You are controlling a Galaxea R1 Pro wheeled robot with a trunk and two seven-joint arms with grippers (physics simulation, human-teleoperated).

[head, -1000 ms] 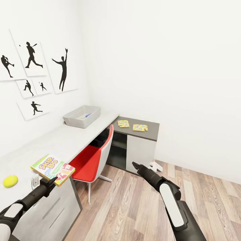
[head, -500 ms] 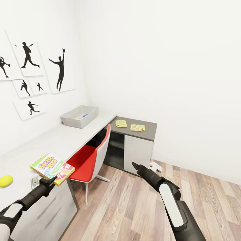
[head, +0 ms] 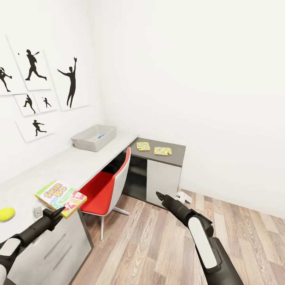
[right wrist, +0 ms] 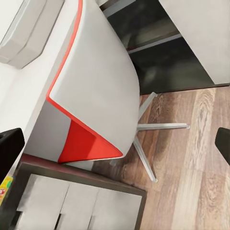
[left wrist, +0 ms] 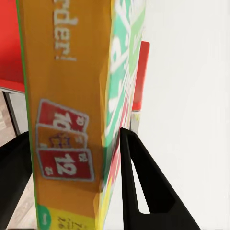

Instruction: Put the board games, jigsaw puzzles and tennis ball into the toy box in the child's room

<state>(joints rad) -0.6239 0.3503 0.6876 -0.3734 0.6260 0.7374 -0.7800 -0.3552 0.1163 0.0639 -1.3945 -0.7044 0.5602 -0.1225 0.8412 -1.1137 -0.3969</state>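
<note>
Yellow-green and half cut off by the head view's left edge, the tennis ball (head: 6,213) lies on the pale table (head: 79,162) near its front end. Just right of it, the left gripper (head: 58,213) meets the near edge of the green Skip-Bo board game (head: 60,197), which lies at the table's front corner, slightly overhanging. In the left wrist view, the box's (left wrist: 72,120) orange side panel with red cards sits between the two dark fingers (left wrist: 139,182), which stand spread either side of it; whether they press on it cannot be told. Farther along the table, by the wall under the black silhouette pictures (head: 39,87), stands the grey toy box (head: 94,137), with something blue inside, too small to make out. A red-and-white chair (head: 109,186) is tucked at the table's edge. On the dark lower corner section lie the two jigsaw puzzles (head: 143,146) (head: 162,151), side by side, apart. The right gripper (head: 159,195) hangs over the wood floor (head: 158,245), empty; its fingertips show at opposite margins of the right wrist view, wide apart.
</note>
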